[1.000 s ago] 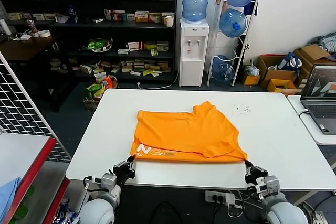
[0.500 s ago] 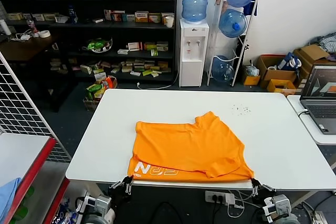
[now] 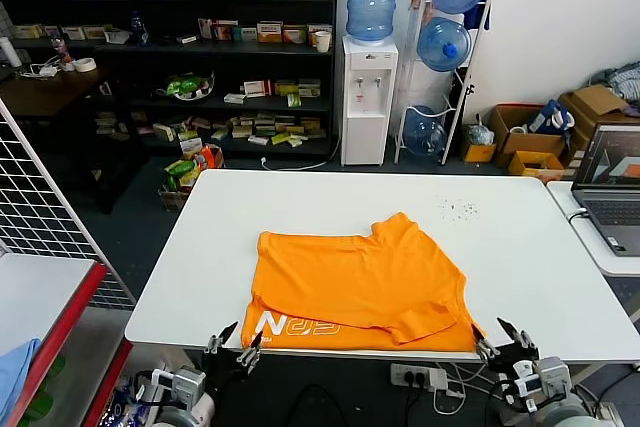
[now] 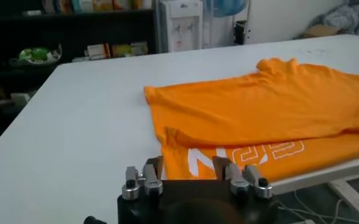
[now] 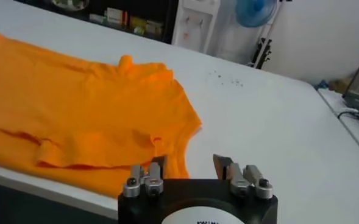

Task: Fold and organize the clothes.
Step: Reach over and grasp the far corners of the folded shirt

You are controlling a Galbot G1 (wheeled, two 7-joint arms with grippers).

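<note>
The shirt (image 3: 360, 282) lies on the counter (image 3: 530, 247), folded once across its width: the upper layer is laid toward the robot over the lower, and a strip of the lower layer with white lettering shows along the near hem. That hem runs right along the counter's near edge, and in the left wrist view it seems to hang slightly over it. A short sleeve pokes out at the shirt's far side, and the upper layer sits a little skewed, its right corner lower than its left.

Just off the shirt's near left corner, below the counter edge, the left claw (image 3: 232, 343) is released, its fingers spread and holding nothing. Just off the near right corner the right claw (image 3: 508, 338) is likewise released and empty; its wrist view shows the fingers apart with the shirt's corner beyond them.

By my reading, one fold is done and both corners have been let go. Left to do: the sleeves need tucking in, at least one more fold would make a compact packet, and the shirt must then be set neatly on the counter. So the task looks less than halfway through.
</note>
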